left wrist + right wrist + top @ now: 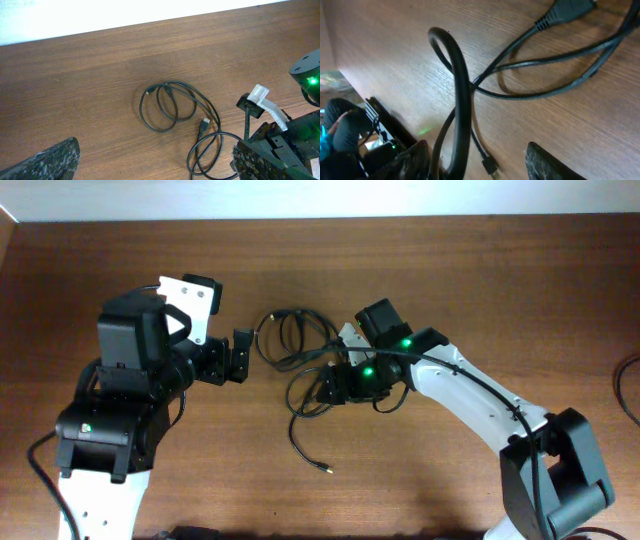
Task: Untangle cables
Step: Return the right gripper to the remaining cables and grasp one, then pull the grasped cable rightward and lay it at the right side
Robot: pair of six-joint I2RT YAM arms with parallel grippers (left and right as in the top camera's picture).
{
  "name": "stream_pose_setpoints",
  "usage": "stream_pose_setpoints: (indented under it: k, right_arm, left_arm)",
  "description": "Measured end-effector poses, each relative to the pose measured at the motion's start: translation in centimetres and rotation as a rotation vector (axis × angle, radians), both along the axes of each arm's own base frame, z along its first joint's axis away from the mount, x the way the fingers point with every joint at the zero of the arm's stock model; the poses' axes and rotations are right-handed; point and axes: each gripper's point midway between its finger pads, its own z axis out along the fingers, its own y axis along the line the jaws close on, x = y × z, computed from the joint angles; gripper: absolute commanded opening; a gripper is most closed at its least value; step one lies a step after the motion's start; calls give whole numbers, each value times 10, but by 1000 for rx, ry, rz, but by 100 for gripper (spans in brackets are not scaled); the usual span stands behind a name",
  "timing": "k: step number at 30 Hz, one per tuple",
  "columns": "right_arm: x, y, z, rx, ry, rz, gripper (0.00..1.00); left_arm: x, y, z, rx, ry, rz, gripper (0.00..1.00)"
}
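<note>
Item: thin black flexible cables (462,95) with small plug ends, tangled in loose loops mid-way across the brown wooden table (480,280), between both arms.
Left gripper (245,358): jaws spread wide, holding nothing, just left of the loops.
Right gripper (477,165): jaws part-way apart, straddling one raised cable loop, with a gap showing on one side.

Cables (464,95) on table (450,270), between left hand (245,357) and right hand (323,385) (nearer right).
</note>
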Motion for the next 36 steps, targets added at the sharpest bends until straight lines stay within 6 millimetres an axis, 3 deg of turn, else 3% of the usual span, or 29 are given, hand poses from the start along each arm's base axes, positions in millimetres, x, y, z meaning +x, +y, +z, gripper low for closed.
stream_pose_setpoints:
  k: [1, 3, 6, 9, 11, 12, 14, 17, 18, 20, 21, 24, 26, 30, 33, 35, 36]
  right_arm:
    - [2, 2, 1, 7, -3, -9, 37]
    - [9, 1, 0, -7, -10, -51, 4]
    - [20, -15, -11, -112, 18, -210, 4]
    - [12, -24, -14, -170, 85, -265, 4]
    - [24, -28, 31, -151, -33, -278, 4]
    - [30, -39, 62, -173, -122, -308, 4]
    - [44, -65, 168, -97, -389, -421, 4]
    - [28, -110, 282, 32, -640, -559, 4]
    - [17, -119, 307, 70, -698, -581, 4]
    - [-10, -141, 332, 71, -784, -605, 4]
    - [-15, -149, 332, 41, -803, -614, 4]
    - [-25, -220, 310, -314, -839, -795, 4]
    - [-28, -266, 313, -541, -900, -937, 4]
    - [-34, -304, 316, -790, -934, -1034, 4]
    - [-12, -336, 290, -1030, -815, -1085, 4]
    - [5, -378, 257, -1205, -638, -1133, 4]
    - [8, -390, 248, -1230, -589, -1153, 4]
  left_arm:
    - [0, 0, 0, 0, 0, 0, 99]
    - [0, 0, 0, 0, 0, 0, 99]
    - [0, 0, 0, 0, 0, 0, 99]
    - [0, 0, 0, 0, 0, 0, 99]
    - [0, 0, 0, 0, 0, 0, 99]
    - [0, 0, 0, 0, 1, 0, 99]
    - [0, 0, 0, 0, 0, 0, 99]
    - [0, 0, 0, 0, -1, 0, 99]
    - [0, 0, 0, 0, 0, 0, 99]
    - [0, 0, 0, 0, 0, 0, 99]
    - [0, 0, 0, 0, 0, 0, 99]
    - [0, 0, 0, 0, 0, 0, 99]
    - [0, 0, 0, 0, 0, 0, 99]
    - [0, 0, 0, 0, 0, 0, 99]
    - [0, 0, 0, 0, -1, 0, 99]
    - [0, 0, 0, 0, 1, 0, 99]
    - [0, 0, 0, 0, 0, 0, 99]
